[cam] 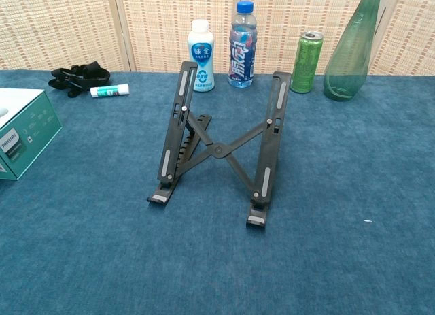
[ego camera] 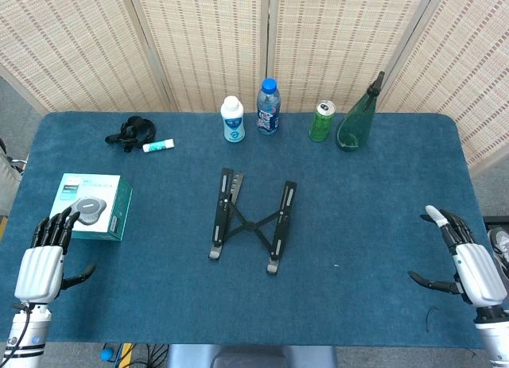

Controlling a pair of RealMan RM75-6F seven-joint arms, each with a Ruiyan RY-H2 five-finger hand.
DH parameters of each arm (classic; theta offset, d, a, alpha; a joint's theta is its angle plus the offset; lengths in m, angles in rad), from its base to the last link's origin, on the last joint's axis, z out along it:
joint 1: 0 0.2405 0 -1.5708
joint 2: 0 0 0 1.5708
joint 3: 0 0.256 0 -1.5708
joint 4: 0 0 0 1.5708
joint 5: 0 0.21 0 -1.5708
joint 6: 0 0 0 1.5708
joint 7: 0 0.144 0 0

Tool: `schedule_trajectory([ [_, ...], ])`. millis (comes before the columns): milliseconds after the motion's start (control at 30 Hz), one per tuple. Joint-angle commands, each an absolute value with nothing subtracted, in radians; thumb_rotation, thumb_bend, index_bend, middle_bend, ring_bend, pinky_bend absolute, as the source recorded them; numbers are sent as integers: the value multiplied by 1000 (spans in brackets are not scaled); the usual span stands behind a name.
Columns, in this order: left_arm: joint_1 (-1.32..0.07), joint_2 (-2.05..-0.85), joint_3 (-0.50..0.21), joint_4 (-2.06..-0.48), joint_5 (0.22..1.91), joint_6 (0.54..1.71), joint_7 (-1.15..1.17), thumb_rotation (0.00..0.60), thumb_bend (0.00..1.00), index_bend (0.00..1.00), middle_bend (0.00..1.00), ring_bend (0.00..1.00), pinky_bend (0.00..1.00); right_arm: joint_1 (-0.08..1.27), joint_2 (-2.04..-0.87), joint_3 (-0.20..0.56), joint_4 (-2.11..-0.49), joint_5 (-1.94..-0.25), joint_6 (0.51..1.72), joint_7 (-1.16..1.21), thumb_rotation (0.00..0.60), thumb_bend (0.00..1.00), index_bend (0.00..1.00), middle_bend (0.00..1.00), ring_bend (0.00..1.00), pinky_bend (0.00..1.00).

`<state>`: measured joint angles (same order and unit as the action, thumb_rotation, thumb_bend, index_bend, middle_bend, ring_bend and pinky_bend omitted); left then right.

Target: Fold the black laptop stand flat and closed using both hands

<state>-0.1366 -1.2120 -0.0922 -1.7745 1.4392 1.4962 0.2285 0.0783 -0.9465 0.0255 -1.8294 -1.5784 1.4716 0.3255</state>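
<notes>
The stand (ego camera: 251,222) sits unfolded mid-bench, its 2 rails running away from me and splayed apart with the cross-brace between them, so folding means pushing those rails toward each other from either side. My left hand (ego camera: 46,261) hovers at the near left corner, just beside the boxed speaker (ego camera: 92,206), and my right hand (ego camera: 465,261) at the near right edge; both are released, fingers spread, grasping nothing. Each hand is well apart from its rail, neither clearly nearer, so I judge both must reach inward and forward.
</notes>
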Motion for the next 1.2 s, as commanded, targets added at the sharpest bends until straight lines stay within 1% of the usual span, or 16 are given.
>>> schedule_trajectory([
  [33, -137, -1211, -91, -1775, 1441, 1495, 230, 600, 147, 41, 12, 1, 0, 83, -947, 24, -1831, -1586, 1466, 342, 600, 0, 10, 209, 32, 20],
  [333, -129, -1201, -87, -1788, 1450, 1509, 232, 600, 148, 41, 12, 1, 0, 103, -935, 28, -1846, -1611, 1454, 398, 600, 0, 10, 209, 32, 19],
  [467, -126, -1198, -84, -1793, 1455, 1514, 231, 600, 147, 41, 11, 1, 0, 138, -924, 42, -1865, -1622, 1423, 436, 600, 0, 10, 209, 32, 18],
  [633, -119, -1197, -82, -1795, 1457, 1521, 227, 600, 147, 41, 11, 1, 0, 200, -914, 60, -1900, -1606, 1340, 477, 600, 0, 0, 194, 27, 0],
  [800, -109, -1197, -76, -1791, 1459, 1532, 220, 600, 147, 41, 12, 1, 0, 271, -936, 87, -1918, -1566, 1249, 594, 600, 0, 0, 166, 8, 0],
  [1033, -103, -1192, -73, -1783, 1456, 1530, 210, 600, 147, 41, 12, 1, 0, 362, -1000, 120, -1877, -1485, 1110, 733, 600, 0, 0, 148, 0, 0],
  [1200, -105, -1194, -73, -1780, 1456, 1524, 207, 600, 148, 41, 12, 1, 0, 410, -1053, 146, -1833, -1438, 1043, 840, 600, 0, 0, 141, 0, 0],
])
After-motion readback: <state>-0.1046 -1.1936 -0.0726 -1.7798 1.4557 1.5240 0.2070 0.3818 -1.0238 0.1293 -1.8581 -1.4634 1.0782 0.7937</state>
